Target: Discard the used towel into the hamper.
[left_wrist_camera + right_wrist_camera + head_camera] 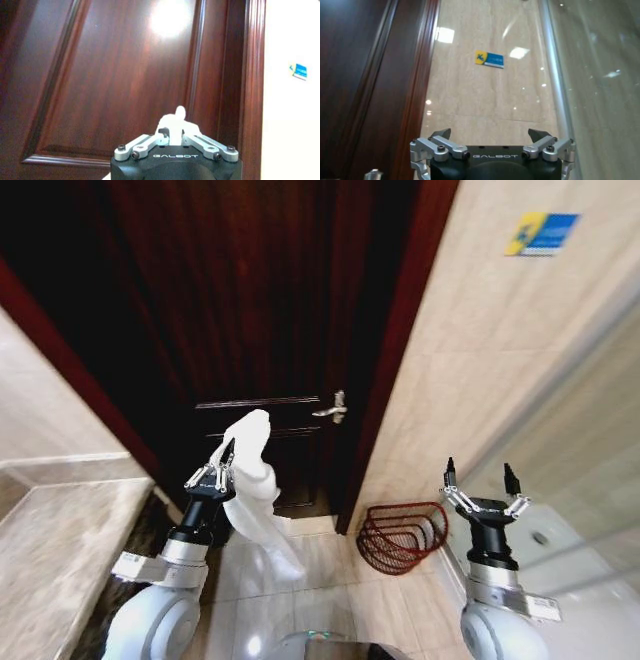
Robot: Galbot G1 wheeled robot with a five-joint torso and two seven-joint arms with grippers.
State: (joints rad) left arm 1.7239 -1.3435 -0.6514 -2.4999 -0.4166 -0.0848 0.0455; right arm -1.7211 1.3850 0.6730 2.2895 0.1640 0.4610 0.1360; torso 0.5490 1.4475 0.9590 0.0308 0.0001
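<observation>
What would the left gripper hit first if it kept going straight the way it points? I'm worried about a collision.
Most likely the dark wooden door. The left gripper, shut on the white towel, points straight at the door panel, with nothing visible between; the gap is hard to judge.

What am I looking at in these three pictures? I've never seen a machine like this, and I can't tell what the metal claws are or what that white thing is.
This is a wheeled robot with two arms, standing in a tiled bathroom facing a dark wooden door. The wide picture comes from a camera on its head, looking down past both arms. The other two come from cameras on its wrists, each looking out over that arm's own claw, called a gripper.

The left gripper is shut on a white towel, which hangs down from it in front of the door. The left wrist view shows a bit of that towel poking up between the fingers.

The right gripper is open, holds nothing and is raised near the tiled wall.

On the floor by the door frame stands a dark red wire basket, the hamper.
</observation>
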